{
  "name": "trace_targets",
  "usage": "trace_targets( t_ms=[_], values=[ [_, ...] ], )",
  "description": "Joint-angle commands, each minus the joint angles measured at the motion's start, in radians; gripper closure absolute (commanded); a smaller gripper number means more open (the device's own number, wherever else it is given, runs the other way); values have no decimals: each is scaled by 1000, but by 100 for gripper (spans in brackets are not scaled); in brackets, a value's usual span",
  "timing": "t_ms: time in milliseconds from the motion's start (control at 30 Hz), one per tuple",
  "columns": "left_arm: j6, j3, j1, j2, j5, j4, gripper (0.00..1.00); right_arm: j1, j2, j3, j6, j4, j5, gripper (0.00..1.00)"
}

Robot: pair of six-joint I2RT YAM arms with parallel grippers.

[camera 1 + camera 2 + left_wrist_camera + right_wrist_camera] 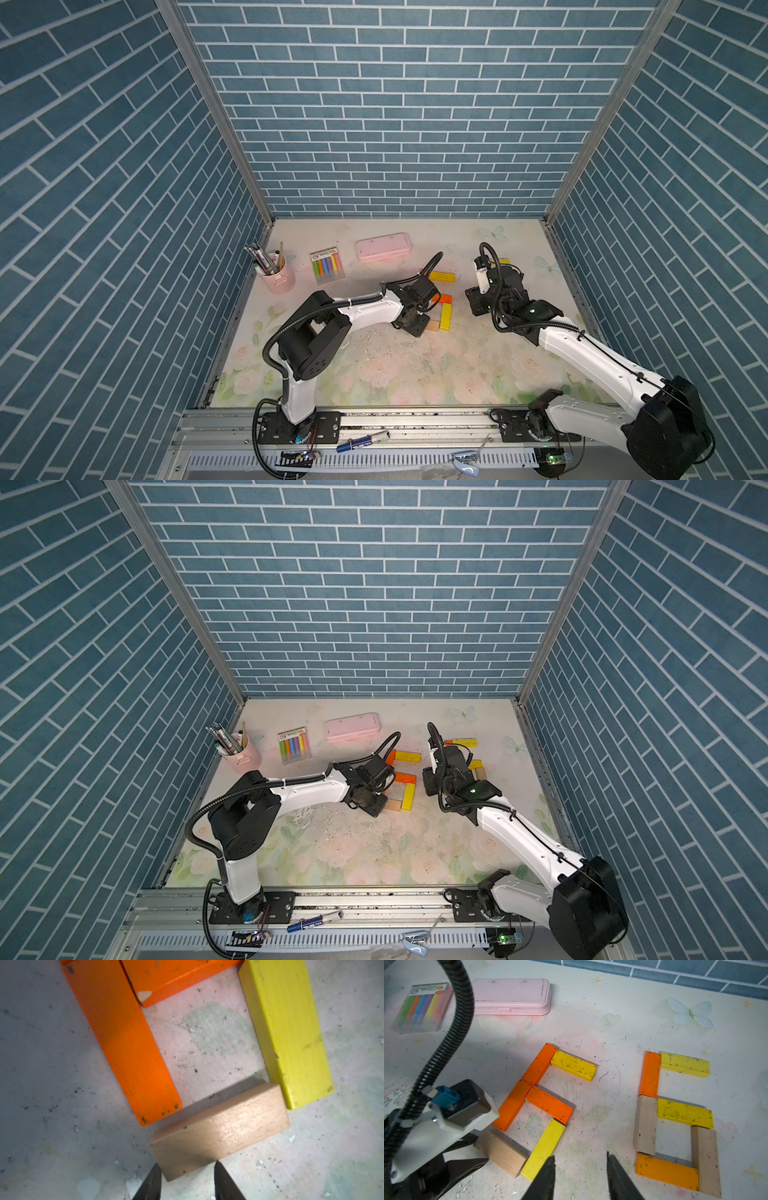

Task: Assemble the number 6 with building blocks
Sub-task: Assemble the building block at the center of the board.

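The left claw [187, 1164] is down low on the desk [52, 1064]. Its two tips stand a little apart, and one corner of the tan block [220, 1136] sits between them. I cannot tell if the tips squeeze the block or only touch it.

The tan block lies flat. Just past it, ahead of the tips, lie a long orange block [124, 1049] and a yellow block [288, 1032], with a bare patch of desk between them. The yellow block touches the far end of the tan block. The long orange block comes very near the tan block. A second orange block [176, 978] lies across, farther ahead of the tips.

The right claw [580, 1159] hangs over the desk. Its tips are apart and nothing is between them. On its left is the shape at the left claw: three orange blocks, two yellow ones and the tan one. On its right is a full block 6 [645, 1124] made of orange, yellow and tan blocks.

Well ahead of both claws lie a pink case [512, 997] and a chalk pack [421, 1007].
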Motion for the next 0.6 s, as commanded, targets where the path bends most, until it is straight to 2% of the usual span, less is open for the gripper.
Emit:
trace_targets(
  t_ms=[0,567],
  values=[
    [-5,25,2,22,-3,-11,57,-6,-13,-13,45,-13,-8,57],
    [-42,21,9,16,4,-3,57,-5,-13,-14,50,-11,-12,57]
  ],
)
